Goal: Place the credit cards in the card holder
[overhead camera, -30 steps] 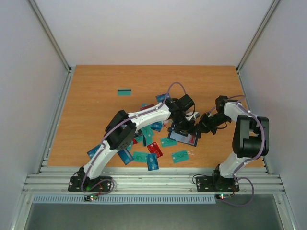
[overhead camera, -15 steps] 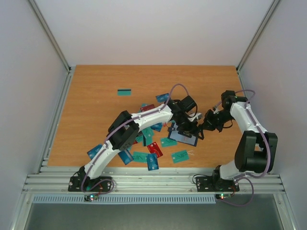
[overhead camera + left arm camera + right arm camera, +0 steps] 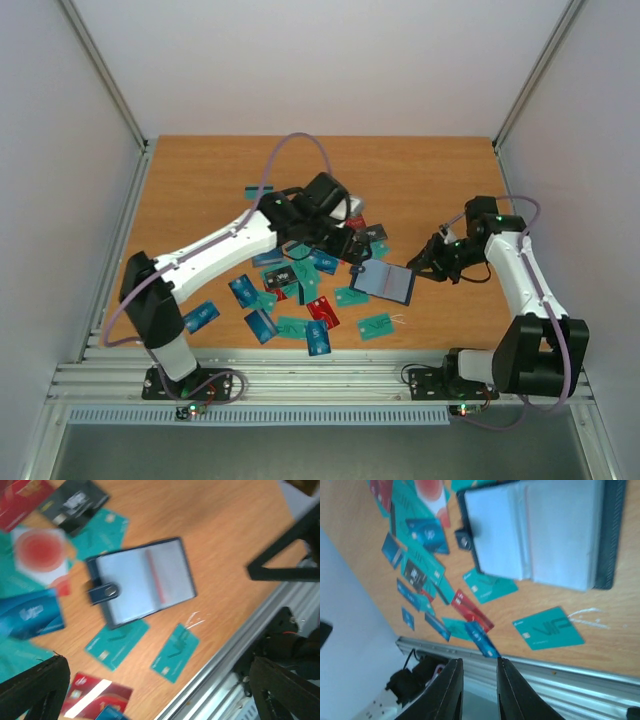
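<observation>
Many credit cards [image 3: 322, 310] lie scattered on the wooden table [image 3: 200, 170], left of the open card holder [image 3: 385, 282]. The left gripper [image 3: 157, 662] hangs spread wide over the cards. The right gripper [image 3: 478, 661], narrowly parted and empty, hovers beside the holder.

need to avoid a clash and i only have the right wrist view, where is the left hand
Observer: The left hand hovers over the cards, beside the holder's far left corner.
Operator: is it carrying anything
Observer: No. Its fingers stand wide open with nothing between them.
Operator: and where does my hand sit from above
Observer: The right hand is just off the holder's right edge. I can't tell whether it touches.
</observation>
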You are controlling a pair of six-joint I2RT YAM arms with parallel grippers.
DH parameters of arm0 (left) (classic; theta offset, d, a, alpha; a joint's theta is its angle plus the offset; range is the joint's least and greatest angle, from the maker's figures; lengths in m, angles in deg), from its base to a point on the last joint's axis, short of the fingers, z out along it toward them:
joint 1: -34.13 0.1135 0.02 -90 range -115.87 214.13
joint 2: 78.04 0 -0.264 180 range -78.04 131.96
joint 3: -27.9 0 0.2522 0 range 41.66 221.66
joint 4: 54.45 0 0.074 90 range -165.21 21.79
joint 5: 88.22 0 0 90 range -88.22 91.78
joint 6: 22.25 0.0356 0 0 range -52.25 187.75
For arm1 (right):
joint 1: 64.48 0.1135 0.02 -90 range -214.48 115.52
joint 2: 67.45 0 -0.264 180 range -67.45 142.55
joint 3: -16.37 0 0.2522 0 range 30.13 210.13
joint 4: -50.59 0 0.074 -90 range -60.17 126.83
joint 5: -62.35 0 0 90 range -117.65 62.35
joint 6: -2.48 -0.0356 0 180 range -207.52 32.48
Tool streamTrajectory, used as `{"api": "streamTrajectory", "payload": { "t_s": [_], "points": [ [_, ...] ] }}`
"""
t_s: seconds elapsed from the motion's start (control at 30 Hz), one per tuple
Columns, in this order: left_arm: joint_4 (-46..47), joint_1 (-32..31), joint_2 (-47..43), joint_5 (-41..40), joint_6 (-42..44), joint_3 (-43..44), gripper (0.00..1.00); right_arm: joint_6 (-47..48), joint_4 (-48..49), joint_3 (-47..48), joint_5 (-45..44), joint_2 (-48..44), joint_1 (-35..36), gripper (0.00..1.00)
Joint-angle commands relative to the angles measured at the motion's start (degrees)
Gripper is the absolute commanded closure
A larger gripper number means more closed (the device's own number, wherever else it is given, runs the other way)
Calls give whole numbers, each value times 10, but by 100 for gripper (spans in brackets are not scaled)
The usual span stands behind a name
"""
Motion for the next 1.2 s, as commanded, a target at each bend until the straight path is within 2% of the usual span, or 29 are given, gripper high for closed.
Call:
{"api": "streamTrajectory", "payload": {
  "t_s": [0.0, 0.17, 0.33, 0.47, 0.67, 0.77, 0.9, 1.03, 1.17],
  "points": [
    [-35, 23, -40, -33, 16, -82, 4, -39, 8, -42, 67, -44, 41, 78],
    [-43, 24, -103, 4, -13, -196, 19, -114, 57, -114, 88, -102, 102, 75],
    [-6, 22, -131, 32, -64, -291, 33, -198, 118, -179, 75, -143, 210, 73],
    [16, 18, -119, 28, -95, -320, 40, -288, 180, -233, 50, -184, 283, 72],
    [30, 17, -70, 29, -90, -322, 55, -426, 275, -298, 2, -226, 370, 70],
    [38, 16, -58, 41, -75, -319, 58, -496, 324, -317, -52, -248, 436, 66],
    [38, 16, -27, 46, -55, -317, 59, -598, 407, -356, -122, -246, 517, 65],
    [44, 16, -9, 57, -36, -316, 60, -637, 443, -356, -179, -204, 581, 65],
    [46, 16, 8, 62, -23, -321, 60, -673, 521, -358, -218, -148, 639, 63]
  ]
}}
